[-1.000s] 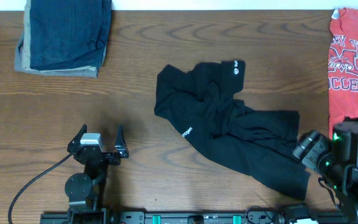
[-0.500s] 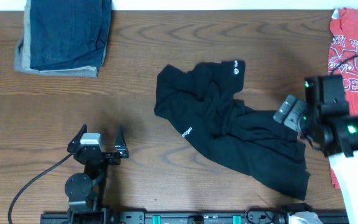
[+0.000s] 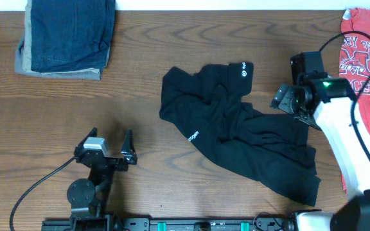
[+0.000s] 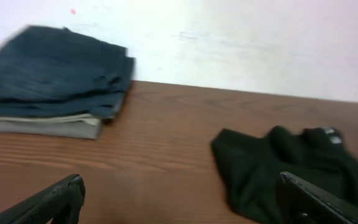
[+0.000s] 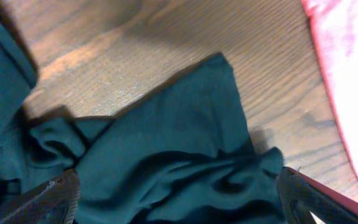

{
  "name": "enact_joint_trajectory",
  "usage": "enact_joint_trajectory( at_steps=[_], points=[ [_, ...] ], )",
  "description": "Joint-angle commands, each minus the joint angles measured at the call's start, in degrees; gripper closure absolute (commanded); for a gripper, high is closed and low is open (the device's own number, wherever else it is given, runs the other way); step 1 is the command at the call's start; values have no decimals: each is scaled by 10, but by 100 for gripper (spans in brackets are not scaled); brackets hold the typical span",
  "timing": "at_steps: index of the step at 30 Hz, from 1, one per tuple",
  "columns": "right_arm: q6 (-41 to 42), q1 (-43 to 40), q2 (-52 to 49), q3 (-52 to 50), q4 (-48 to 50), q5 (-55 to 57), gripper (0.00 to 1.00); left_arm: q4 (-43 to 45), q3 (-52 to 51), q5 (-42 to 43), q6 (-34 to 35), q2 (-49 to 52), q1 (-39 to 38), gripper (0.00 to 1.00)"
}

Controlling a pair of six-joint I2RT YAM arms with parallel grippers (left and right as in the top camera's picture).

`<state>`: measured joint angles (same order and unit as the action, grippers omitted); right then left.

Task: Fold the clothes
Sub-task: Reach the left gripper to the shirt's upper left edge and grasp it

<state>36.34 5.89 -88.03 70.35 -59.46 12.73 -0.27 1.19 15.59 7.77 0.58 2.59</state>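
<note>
The clothes are a black shirt (image 3: 236,131) lying crumpled in the middle of the table, with a small white round logo (image 3: 242,72) at its far edge. My right gripper (image 3: 288,101) hovers open over the shirt's right part; the wrist view shows wrinkled dark fabric (image 5: 166,155) between its spread fingers (image 5: 48,199), and nothing is gripped. Left of the shirt, near the front, my left gripper (image 3: 112,136) is open over bare wood and holds nothing. The left wrist view shows the shirt (image 4: 278,162) ahead to the right of that gripper (image 4: 179,202).
A folded stack of blue denim and tan cloth (image 3: 66,35) lies at the far left corner, and the left wrist view shows that stack (image 4: 48,81) too. A red printed T-shirt (image 3: 361,70) lies along the right edge, close beside my right arm, its fabric (image 5: 347,74) visible from the right wrist.
My right arm has swung from the front right corner away along the shirt's right side to its upper right part. The left gripper shifted slightly to the right.
</note>
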Motion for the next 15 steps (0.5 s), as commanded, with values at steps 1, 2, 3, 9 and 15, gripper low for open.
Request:
enact_joint_trajectory(
  at_steps=[1, 2, 3, 9, 15],
  points=[
    [0, -2, -28, -3, 2, -29, 1, 6, -10, 65, 109, -3, 3, 2],
    [0, -2, -33, -3, 2, -33, 1, 12, -10, 66, 138, -3, 3, 2],
    [1, -2, -41, -3, 2, -37, 1, 10, -10, 72, 183, -3, 3, 2],
    [0, -2, -63, -3, 2, -40, 1, 6, -3, 186, 230, -3, 3, 2],
    [0, -2, -64, -3, 2, -40, 1, 5, 57, 198, 223, 30, 3, 2]
  ],
)
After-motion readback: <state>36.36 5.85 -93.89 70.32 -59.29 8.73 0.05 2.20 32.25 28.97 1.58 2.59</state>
